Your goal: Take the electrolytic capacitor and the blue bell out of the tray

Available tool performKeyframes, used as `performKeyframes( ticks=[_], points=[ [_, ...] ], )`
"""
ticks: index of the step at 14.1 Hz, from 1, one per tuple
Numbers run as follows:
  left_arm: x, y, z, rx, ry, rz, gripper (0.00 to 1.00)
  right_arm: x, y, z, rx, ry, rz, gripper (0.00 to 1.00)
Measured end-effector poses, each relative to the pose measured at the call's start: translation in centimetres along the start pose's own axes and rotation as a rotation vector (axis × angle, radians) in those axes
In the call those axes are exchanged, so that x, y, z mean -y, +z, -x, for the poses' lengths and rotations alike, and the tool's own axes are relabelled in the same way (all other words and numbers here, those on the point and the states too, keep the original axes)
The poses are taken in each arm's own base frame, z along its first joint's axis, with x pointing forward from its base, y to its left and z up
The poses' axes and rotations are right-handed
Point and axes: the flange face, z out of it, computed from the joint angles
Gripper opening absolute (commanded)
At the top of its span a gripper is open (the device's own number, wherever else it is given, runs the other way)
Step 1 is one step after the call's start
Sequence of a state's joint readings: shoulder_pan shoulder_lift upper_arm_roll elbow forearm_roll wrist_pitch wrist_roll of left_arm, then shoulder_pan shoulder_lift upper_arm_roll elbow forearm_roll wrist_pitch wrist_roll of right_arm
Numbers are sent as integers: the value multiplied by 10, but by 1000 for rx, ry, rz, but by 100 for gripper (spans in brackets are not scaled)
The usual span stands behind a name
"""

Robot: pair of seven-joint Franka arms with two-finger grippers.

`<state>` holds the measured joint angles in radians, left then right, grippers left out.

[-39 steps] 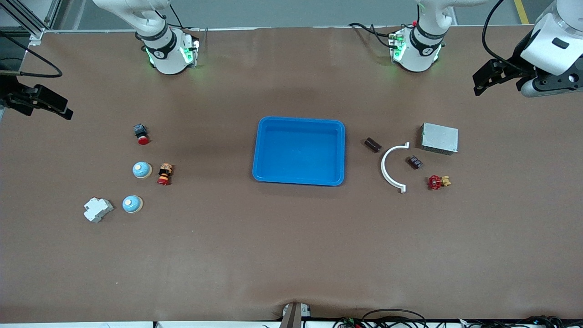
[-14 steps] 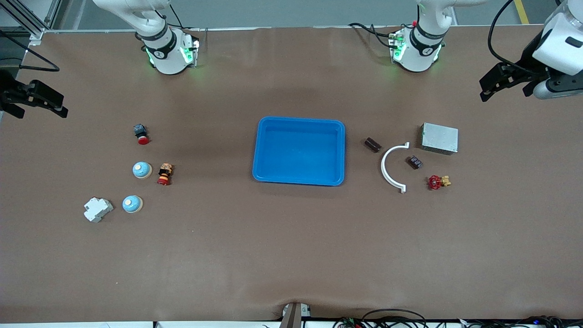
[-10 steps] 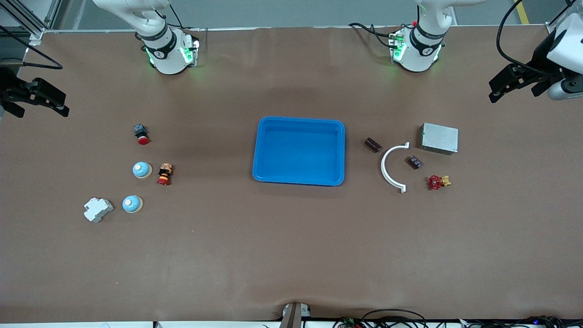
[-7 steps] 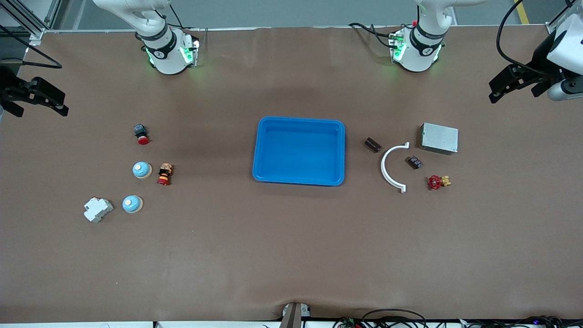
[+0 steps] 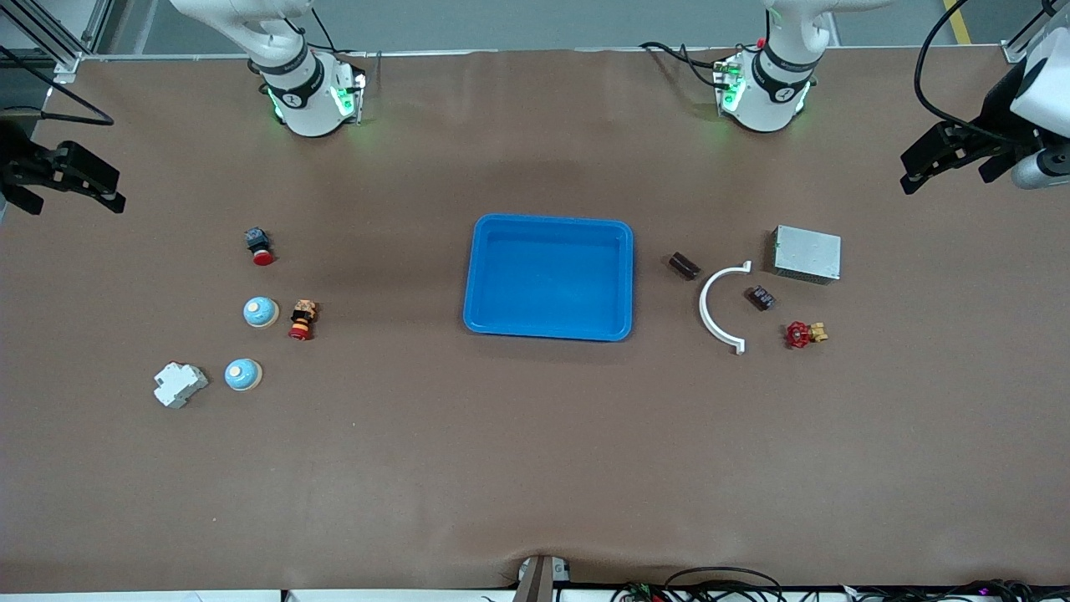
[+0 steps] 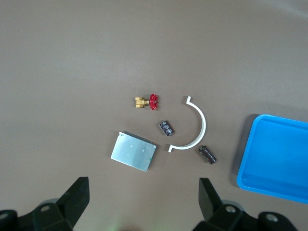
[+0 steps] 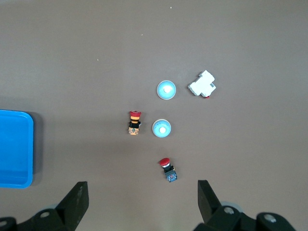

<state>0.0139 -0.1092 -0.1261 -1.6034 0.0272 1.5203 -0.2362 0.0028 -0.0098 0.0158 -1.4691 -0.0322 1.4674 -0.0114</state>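
Observation:
Two light blue bells (image 5: 261,312) (image 5: 243,374) sit toward the right arm's end of the table. They also show in the right wrist view (image 7: 161,128) (image 7: 166,90). Two dark capacitors (image 5: 684,266) (image 5: 761,298) lie toward the left arm's end, either side of a white arc (image 5: 720,308). They also show in the left wrist view (image 6: 207,155) (image 6: 166,128). The blue tray (image 5: 471,276) in the middle is empty. My left gripper (image 5: 940,157) (image 6: 143,199) is open, high over the table's end. My right gripper (image 5: 71,177) (image 7: 142,199) is open, high over its end.
By the capacitors lie a silver box (image 5: 807,253) and a red-handled valve (image 5: 802,334). By the bells lie two red push buttons (image 5: 259,247) (image 5: 302,319) and a white breaker (image 5: 179,384).
My left gripper has drifted outward toward its end of the table over the last seconds and both grippers are almost still now. Nothing on the table has moved.

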Motion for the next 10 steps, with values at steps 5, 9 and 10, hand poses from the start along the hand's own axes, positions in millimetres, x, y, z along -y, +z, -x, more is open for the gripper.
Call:
performKeyframes(
  ticks=[5, 9, 10],
  points=[
    [0, 3, 3, 30, 51, -6, 100, 0, 0, 0, 0, 0, 0, 100],
    [0, 2, 5, 40, 102, -7, 100, 0, 0, 0, 0, 0, 1, 100],
    [0, 2, 5, 41, 104, -6, 100, 0, 0, 0, 0, 0, 1, 100]
  ],
)
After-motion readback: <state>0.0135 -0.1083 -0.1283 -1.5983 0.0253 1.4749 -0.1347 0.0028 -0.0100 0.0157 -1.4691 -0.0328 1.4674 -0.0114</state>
